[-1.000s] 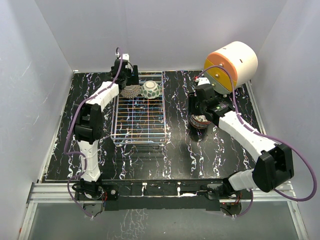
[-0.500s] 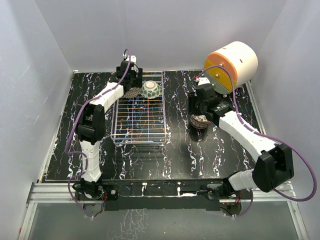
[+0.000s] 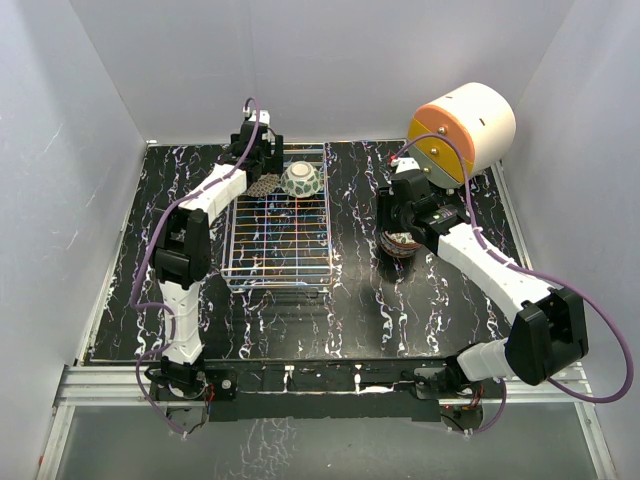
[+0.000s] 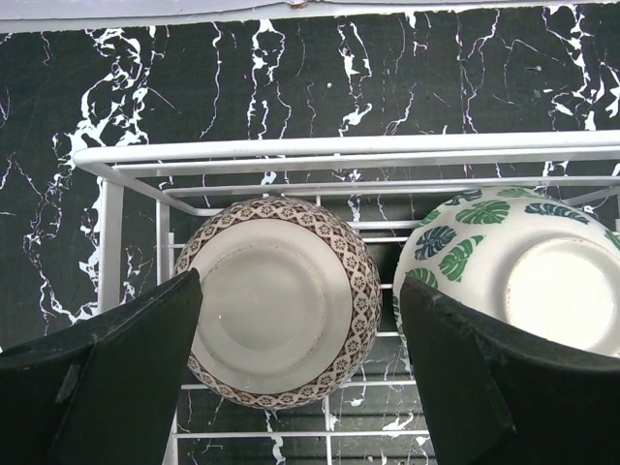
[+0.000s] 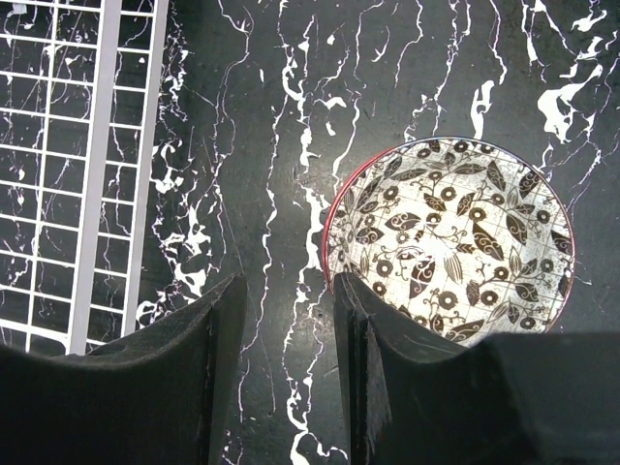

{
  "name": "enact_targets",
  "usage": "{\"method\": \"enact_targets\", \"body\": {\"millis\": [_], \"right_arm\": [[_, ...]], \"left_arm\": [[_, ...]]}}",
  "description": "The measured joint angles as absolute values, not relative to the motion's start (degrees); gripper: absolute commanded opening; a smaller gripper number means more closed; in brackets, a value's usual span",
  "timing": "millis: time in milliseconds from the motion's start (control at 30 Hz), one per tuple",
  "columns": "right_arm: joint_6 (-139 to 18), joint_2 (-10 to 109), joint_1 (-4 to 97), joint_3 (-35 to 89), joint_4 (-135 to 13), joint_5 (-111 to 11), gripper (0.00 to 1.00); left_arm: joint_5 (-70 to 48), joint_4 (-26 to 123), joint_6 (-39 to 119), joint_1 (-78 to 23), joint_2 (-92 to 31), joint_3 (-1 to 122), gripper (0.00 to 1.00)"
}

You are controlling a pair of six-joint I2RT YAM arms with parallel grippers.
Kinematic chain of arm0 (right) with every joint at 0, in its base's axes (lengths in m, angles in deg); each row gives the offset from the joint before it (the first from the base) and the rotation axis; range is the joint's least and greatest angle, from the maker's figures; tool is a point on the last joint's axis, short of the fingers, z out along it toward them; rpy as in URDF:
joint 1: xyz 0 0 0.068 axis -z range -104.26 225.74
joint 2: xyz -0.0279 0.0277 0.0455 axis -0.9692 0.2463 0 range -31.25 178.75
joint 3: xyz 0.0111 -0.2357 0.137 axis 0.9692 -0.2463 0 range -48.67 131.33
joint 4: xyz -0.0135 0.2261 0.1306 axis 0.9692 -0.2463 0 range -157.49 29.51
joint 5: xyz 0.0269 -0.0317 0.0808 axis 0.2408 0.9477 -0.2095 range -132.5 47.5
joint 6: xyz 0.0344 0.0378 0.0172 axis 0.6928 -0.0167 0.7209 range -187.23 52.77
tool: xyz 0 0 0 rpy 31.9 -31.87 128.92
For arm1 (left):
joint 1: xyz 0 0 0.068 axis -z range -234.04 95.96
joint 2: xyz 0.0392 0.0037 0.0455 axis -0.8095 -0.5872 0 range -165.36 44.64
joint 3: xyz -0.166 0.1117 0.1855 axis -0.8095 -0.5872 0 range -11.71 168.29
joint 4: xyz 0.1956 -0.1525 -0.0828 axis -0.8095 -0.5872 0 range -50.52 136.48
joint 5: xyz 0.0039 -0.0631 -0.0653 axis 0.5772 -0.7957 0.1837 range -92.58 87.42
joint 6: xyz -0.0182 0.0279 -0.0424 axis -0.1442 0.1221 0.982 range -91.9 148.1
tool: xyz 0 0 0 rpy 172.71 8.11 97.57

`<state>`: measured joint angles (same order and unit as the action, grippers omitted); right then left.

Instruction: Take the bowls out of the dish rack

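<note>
Marbled tabletop [image 3: 360,300] | left claw [image 4: 300,291] spread astride upturned bowl [image 4: 276,305] | right claw [image 5: 288,283] parted beside floral bowl [image 5: 450,232]

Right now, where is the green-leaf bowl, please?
Top view: the green-leaf bowl sits upside down at the dish rack's far right, beside the brown-patterned bowl.

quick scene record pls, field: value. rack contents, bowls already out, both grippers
dish rack: holds two bowls at its far end, both upside down
brown-patterned bowl: in rack, flanked by left gripper's fingers; contact unclear
green-leaf bowl: in rack, right of the brown one
left gripper: open, over brown-patterned bowl
red-rimmed bowl: upright on table, outside rack
right gripper: open, nothing between fingers, beside red-rimmed bowl
orange-and-white cylinder: far right corner
</note>
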<state>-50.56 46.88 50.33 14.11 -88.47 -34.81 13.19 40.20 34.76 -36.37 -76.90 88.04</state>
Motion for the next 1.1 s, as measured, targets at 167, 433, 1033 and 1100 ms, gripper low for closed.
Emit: {"method": "enact_targets", "body": {"millis": [167, 433, 1033, 1100], "right_arm": [[-50.3, 46.9, 50.4, 14.1, -88.4, -35.6, 0.44], [-50.2, 46.9, 50.4, 14.1, -88.3, -36.5, 0.44], [-50.2, 46.9, 50.4, 14.1, -87.6, -36.5, 0.44], [-50.2, 46.9, 50.4, 14.1, -87.6, -36.5, 0.44]], "left_arm": [[13.1, 40.2, 36.0, -37.0, -76.9, 88.1, 0.81], [12.9, 39.0, 37.8, -38.4, -76.9, 88.0, 0.81], [11.6, 38.1, 38.2, -38.8, -76.9, 88.0, 0.63], [11.6, 38.0, 38.2, -38.8, -76.9, 88.0, 0.61]]}}
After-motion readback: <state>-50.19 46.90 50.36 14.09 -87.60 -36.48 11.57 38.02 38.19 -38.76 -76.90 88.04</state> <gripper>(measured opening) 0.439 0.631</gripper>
